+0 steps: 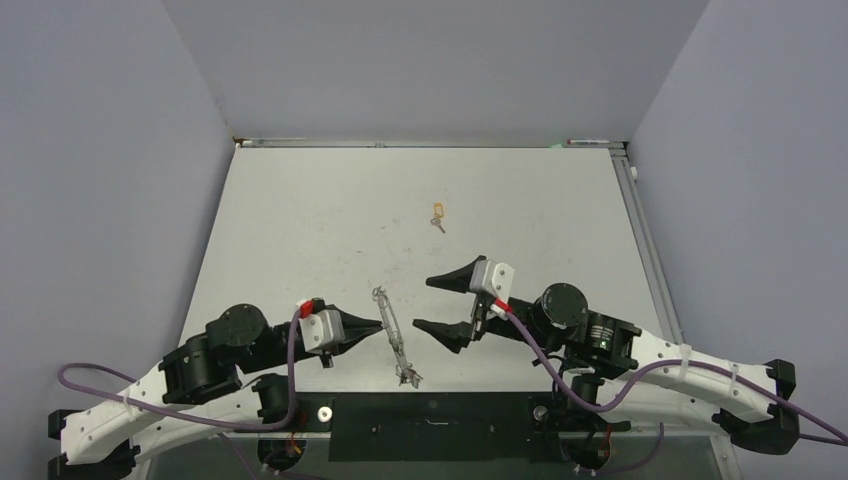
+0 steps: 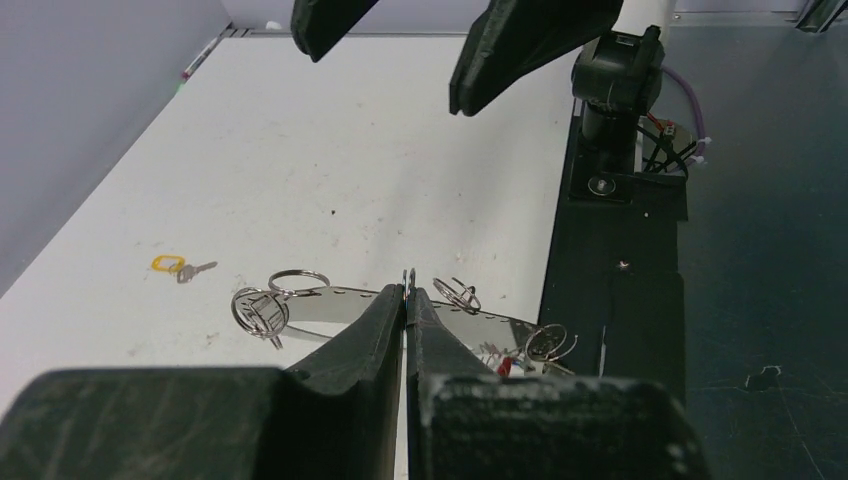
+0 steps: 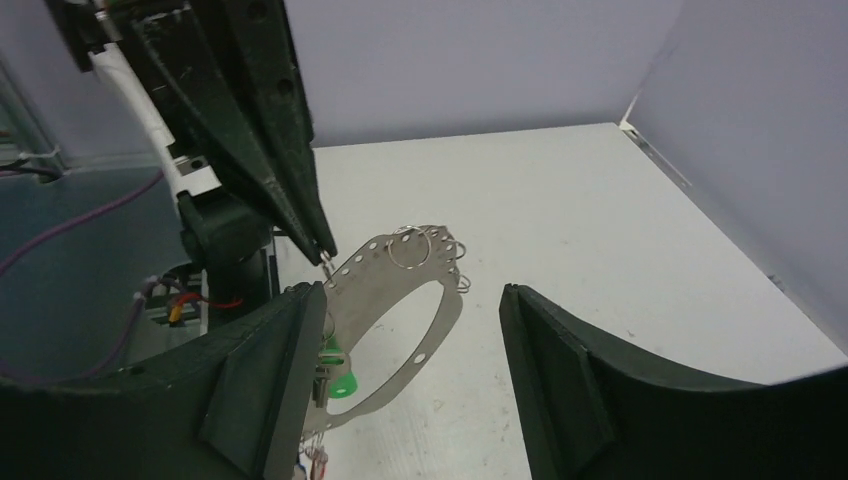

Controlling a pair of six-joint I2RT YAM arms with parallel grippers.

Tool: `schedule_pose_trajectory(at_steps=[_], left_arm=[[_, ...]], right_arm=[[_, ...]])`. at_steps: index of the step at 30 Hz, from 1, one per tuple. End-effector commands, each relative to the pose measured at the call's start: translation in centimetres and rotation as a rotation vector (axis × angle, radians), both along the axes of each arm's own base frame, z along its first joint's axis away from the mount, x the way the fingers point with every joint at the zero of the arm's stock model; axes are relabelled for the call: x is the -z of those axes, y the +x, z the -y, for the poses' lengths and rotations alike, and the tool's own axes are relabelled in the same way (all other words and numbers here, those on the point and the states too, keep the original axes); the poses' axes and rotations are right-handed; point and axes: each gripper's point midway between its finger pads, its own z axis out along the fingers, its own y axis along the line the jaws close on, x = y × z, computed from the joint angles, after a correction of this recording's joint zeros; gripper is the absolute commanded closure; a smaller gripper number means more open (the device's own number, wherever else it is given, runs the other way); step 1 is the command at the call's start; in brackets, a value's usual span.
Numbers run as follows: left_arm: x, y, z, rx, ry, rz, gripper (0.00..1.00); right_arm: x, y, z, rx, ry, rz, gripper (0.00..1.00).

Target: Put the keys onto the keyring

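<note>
The keyring (image 1: 392, 335), a flat shiny oval band with small holes, stands on edge between my arms. My left gripper (image 1: 378, 325) is shut on its rim, pinching a tiny wire ring there (image 2: 408, 276). Several tiny wire rings hang on the band (image 2: 330, 305). A green-tagged key (image 3: 343, 383) hangs from the band (image 3: 440, 320), with red and blue tags lower down (image 3: 312, 460). A yellow-tagged key (image 1: 437, 213) lies alone on the table further back, also in the left wrist view (image 2: 170, 265). My right gripper (image 1: 423, 304) is open and empty, just right of the keyring.
The white table (image 1: 300, 220) is walled on three sides by grey panels. The black mounting bar (image 1: 430, 410) runs along the near edge, close to the keyring's lower end. The right gripper's fingers (image 2: 520, 40) hang above the keyring in the left wrist view.
</note>
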Motion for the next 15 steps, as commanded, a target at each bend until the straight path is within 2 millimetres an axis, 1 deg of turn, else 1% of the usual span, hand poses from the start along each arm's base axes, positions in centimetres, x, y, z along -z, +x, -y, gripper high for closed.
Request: schedule_pose_trajectory(at_steps=[1,4,9,13,15], left_arm=[[-2.8,-1.3,0.1,0.083,-0.124,0.097,1.0],[-2.6,-1.6,-0.1,0.099,-0.137,0.123,1.0],[-2.3,-2.0,0.1,0.127,-0.139,0.136,1.0],[-2.2,-2.0,0.3,0.133,-0.14,0.138,1.0],[-2.3,-2.1,0.4,0.137,-0.146,0.138,1.0]], right_arm=[[-1.7,-3.1,-0.1,-0.188,0.067,0.15,0.36],[-0.7,-4.1,-0.5,-0.257,0.038,0.179,0.39],[-0.2,-5.7,-1.5,-0.374,0.034,0.197,0.48],[0.5,-5.8,-2.6,-0.401,0.009,0.186,0.56],[0.9,-5.7,-3.0,-0.405,-0.004,0.177,0.58]])
